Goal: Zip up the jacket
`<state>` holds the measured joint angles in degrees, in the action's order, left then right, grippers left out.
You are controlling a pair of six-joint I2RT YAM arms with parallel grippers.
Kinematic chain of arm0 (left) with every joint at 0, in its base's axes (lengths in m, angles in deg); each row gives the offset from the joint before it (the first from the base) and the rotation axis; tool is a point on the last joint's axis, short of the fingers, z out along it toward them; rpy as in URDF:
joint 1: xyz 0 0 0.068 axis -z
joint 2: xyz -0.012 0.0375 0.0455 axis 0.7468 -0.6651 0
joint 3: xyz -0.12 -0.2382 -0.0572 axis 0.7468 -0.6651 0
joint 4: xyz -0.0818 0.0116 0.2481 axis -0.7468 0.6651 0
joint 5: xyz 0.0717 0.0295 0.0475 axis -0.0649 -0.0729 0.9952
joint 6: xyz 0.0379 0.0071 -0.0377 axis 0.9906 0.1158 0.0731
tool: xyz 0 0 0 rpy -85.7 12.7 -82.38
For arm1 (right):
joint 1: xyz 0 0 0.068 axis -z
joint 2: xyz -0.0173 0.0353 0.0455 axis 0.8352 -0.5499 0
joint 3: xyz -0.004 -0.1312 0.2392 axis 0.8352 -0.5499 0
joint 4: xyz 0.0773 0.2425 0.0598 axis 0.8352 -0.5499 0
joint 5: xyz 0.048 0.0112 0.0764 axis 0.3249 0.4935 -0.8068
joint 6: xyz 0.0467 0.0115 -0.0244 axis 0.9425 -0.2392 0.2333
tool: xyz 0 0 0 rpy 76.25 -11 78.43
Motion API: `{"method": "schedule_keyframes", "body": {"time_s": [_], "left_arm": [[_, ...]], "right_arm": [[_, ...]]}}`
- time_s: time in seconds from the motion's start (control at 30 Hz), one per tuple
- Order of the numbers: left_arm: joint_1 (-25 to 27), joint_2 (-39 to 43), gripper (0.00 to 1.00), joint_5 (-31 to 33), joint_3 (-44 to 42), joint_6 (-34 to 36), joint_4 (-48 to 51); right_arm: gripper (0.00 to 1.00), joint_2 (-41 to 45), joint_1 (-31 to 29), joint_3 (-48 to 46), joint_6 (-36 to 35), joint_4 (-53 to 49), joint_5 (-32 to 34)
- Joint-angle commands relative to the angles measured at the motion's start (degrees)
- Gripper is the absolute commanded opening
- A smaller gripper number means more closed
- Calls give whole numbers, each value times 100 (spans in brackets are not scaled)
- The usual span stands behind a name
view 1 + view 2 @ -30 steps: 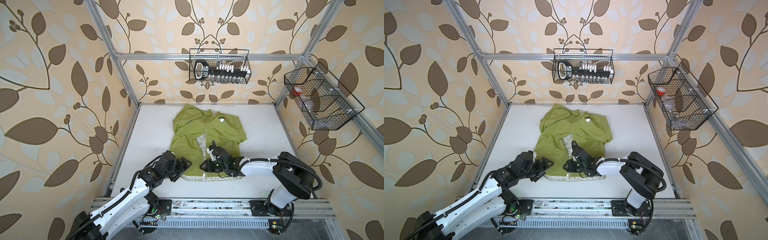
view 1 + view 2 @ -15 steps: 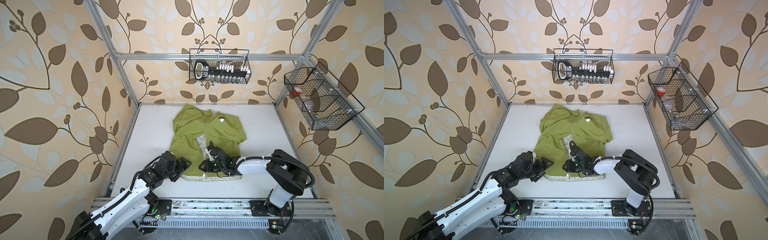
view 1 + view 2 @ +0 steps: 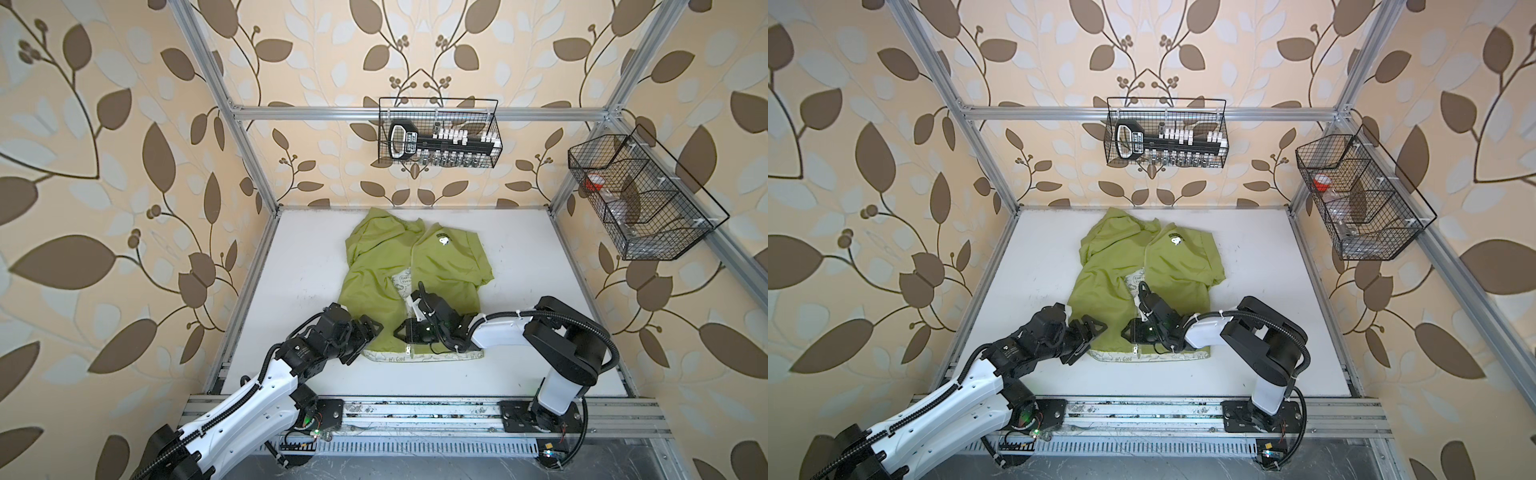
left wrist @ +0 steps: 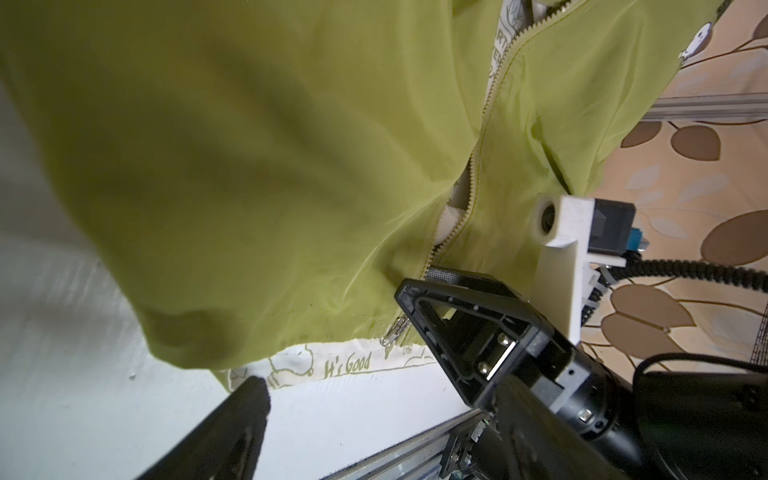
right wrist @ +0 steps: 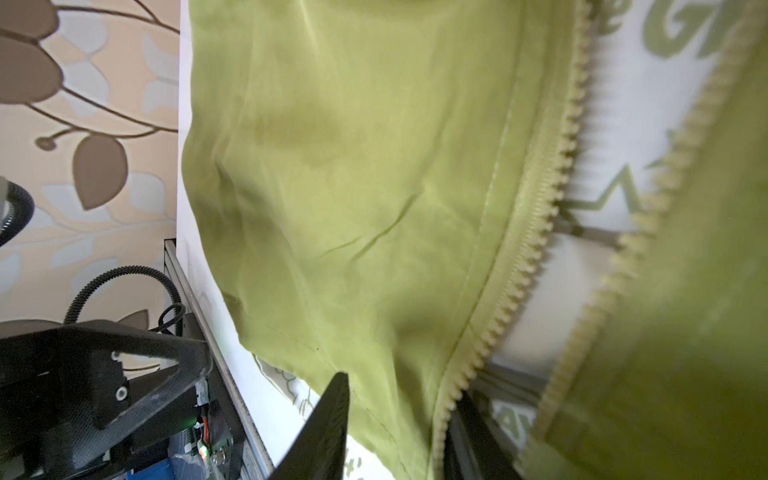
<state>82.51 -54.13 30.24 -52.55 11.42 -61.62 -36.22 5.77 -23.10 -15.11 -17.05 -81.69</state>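
Below wire baskets (image 3: 438, 99), jacket (image 3: 374, 282), left pincer (image 3: 368, 343) open, right pincer (image 3: 401, 332) over zipper (image 4: 478, 166), grip unclear

Tabletop (image 3: 299, 266) is bare left and right of the jacket (image 3: 436, 266), giving wide lanes on both sides. There is a bare strip in front of the hem too. Left hand (image 3: 366, 340) and right hand (image 3: 405, 331) crowd the hem near each other, with a tight gap between. Right arm (image 3: 498, 332) lies low across the jacket's lower right corner and blocks that side. Wire basket (image 3: 438, 133) and side basket (image 3: 640, 199) hang on the walls, well above the tabletop. Frame posts (image 3: 249, 158) close the back corners.
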Motion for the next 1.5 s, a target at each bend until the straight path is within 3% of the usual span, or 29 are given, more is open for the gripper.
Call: {"method": "schedule_keyframes", "body": {"time_s": [0.0, 0.37, 0.6, 0.9, 1.17, 1.47], "left_arm": [[44, 104, 88, 167, 2, -49, 59], [38, 136, 91, -12, -133, -40, -584], [40, 222, 91, -144, -330, -32, -1311], [36, 554, 90, 27, -603, -67, -1865], [45, 689, 87, -7, -1258, -505, -2997], [69, 1009, 85, 20, -1440, -1116, -3263]], "right_arm": [[34, -174, 42, -65, 172, 336, -210], [11, 59, 60, -158, 380, 575, -414], [0, 383, 45, 108, 311, 126, -395], [0, 390, 41, 464, 358, -252, -452], [0, 386, 42, 777, 341, -621, -459], [0, 360, 121, 936, 494, -589, -492]]}}
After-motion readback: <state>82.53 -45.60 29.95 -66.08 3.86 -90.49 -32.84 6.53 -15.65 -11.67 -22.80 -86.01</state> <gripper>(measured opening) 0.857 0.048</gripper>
